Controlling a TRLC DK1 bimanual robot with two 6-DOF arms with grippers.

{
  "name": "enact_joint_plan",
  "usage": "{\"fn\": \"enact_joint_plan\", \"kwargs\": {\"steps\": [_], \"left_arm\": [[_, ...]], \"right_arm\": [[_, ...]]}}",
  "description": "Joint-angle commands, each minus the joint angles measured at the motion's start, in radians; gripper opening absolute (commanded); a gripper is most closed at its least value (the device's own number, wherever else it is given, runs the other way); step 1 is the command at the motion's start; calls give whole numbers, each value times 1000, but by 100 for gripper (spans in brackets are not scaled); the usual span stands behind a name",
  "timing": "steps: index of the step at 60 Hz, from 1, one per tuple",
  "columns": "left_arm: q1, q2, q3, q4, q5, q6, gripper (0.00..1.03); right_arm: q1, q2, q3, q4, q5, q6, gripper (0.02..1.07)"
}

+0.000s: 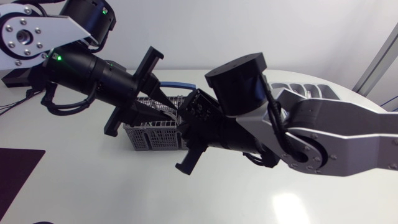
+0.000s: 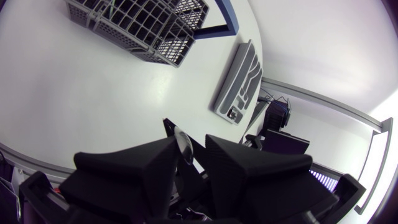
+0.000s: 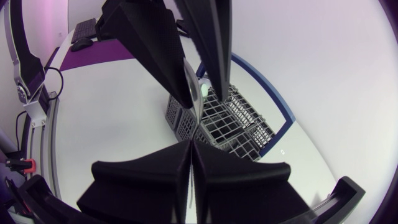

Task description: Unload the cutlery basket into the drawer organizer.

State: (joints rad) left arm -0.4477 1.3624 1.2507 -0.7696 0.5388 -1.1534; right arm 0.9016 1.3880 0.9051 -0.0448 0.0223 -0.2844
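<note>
1. My left arm comes in from the upper left, with its gripper above the grey cutlery basket. Its fingers pinch a silver piece of cutlery; I cannot tell which kind it is
2. My right arm reaches in from the right, past the middle. Its gripper faces the left one, tip close to tip, over the basket's right end. Its fingers are pressed together, with only a thin seam between them
3. I cannot tell whether the right fingers touch the pinched piece, which is held in the air above the basket
4. The basket stands near the middle of the white surface, with a blue handle along one side
5. The grey drawer organizer lies flat on the surface, well apart from the basket and towards my right. From above, my right arm covers most of it
</note>
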Motion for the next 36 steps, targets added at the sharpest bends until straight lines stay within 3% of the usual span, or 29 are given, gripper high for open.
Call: {"fn": "enact_joint_plan", "kwargs": {"steps": [1,9,19,36], "left_arm": [[18,-22,49,6,4,-26,57],[58,-23,75,6,4,-20,73],[162,-9,122,-50,-11,12,78],[234,27,161,-143,-102,95,82]], "right_arm": [[-3,6,12,-27,-19,-7,8],[-20,-10,-2,-47,-32,-9,8],[-70,-63,-32,-81,-53,-24,8],[-222,-159,-91,-141,-142,-71,8]]}}
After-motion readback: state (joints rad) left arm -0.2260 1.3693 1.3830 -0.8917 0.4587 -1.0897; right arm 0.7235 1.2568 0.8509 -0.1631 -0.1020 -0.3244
